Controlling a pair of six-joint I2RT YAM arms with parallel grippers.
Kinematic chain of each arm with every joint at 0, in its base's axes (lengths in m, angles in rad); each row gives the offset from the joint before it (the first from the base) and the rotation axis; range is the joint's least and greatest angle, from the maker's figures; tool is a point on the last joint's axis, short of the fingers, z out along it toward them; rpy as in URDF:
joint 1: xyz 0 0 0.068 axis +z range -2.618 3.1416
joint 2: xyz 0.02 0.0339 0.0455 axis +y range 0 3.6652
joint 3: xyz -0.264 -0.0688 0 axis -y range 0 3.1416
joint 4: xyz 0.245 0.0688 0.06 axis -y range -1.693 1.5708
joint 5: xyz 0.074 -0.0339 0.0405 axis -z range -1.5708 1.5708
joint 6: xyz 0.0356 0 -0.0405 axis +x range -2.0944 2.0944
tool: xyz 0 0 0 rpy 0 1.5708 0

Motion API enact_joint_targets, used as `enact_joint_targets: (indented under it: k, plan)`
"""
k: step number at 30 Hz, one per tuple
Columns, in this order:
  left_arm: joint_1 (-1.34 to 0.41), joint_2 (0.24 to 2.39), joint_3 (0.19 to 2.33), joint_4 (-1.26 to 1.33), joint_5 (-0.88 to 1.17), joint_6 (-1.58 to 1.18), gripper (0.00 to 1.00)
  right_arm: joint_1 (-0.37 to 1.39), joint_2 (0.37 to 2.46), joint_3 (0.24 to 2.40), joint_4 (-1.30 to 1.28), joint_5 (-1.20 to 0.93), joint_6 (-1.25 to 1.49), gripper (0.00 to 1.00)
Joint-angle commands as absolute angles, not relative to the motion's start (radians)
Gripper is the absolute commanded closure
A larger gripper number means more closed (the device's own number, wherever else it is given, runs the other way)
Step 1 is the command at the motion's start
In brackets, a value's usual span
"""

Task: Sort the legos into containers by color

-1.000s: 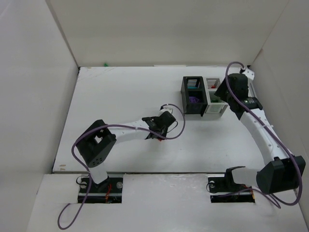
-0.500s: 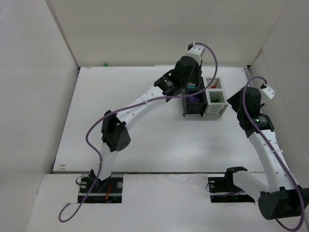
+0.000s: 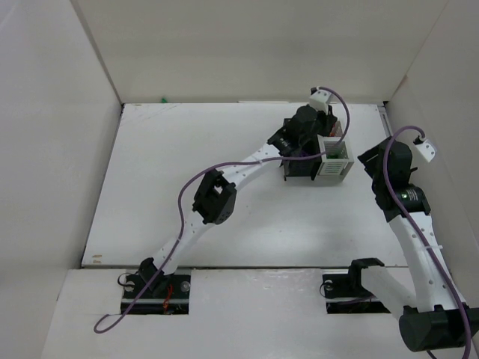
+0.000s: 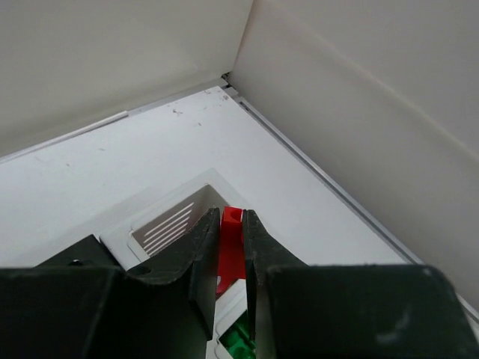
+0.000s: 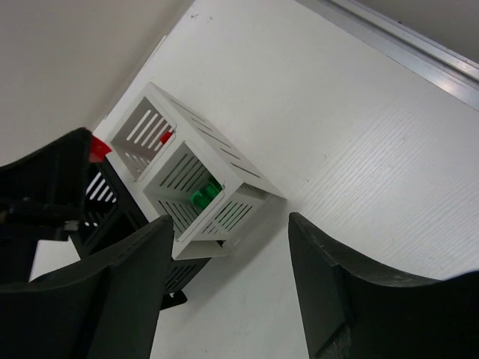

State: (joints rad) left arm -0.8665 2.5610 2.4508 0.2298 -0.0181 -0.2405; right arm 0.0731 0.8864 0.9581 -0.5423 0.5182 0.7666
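Note:
My left gripper (image 4: pixel 230 217) is shut on a red lego (image 4: pixel 230 243) and holds it over the white container (image 4: pixel 168 221), which has a green lego (image 4: pixel 239 344) inside. From above, the left gripper (image 3: pixel 322 137) reaches over the joined black container (image 3: pixel 298 168) and white container (image 3: pixel 334 163). My right gripper (image 5: pixel 228 224) is open and empty, off to the right of the white container (image 5: pixel 196 161). In that view a green lego (image 5: pixel 203 196) and a red lego (image 5: pixel 166 137) lie in the white container. The held red lego (image 5: pixel 97 148) shows beside the black container (image 5: pixel 105 198).
The right side wall and a metal floor strip (image 5: pixel 404 52) run to the right of the containers. The back wall corner (image 4: pixel 228 78) lies just beyond them. The right arm (image 3: pixel 404 202) stands near the right wall.
My left arm has swung from the table's middle out to the containers, carrying the red lego over the white one. My right arm has drawn back from the containers toward the right wall.

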Motion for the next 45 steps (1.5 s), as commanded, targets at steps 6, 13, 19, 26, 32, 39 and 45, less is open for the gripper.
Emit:
enact_joint_targets:
  k: [6,13,19,26,32,39,45]
  plan:
    - [-0.854,2.602,2.499,0.474,-0.067,-0.282,0.99,0.069,0.887,0.942,-0.508,0.514,0.762,0.32]
    - [-0.854,2.612,2.485,0.482,-0.077,-0.262,0.69,0.069,0.905,0.942,-0.508,0.505,0.753,0.31]
    - [-0.854,2.577,2.464,0.439,-0.046,-0.262,0.25,0.069,0.905,0.942,-0.508,0.505,0.743,0.3]
    - [-0.844,2.262,2.228,0.304,-0.078,-0.204,0.0,0.069,0.873,0.942,-0.508,0.482,0.697,0.29]
    - [-0.761,1.695,1.565,0.272,-0.129,-0.308,0.0,0.078,0.959,0.965,-0.486,0.325,0.611,0.21]
    - [-0.707,1.231,1.091,-0.108,-0.37,-0.539,0.0,0.236,1.078,0.995,-0.524,0.296,0.584,0.12]
    - [-0.675,1.005,0.838,-0.48,-0.394,-0.823,0.0,0.475,1.17,0.994,-0.658,0.373,0.684,0.11]
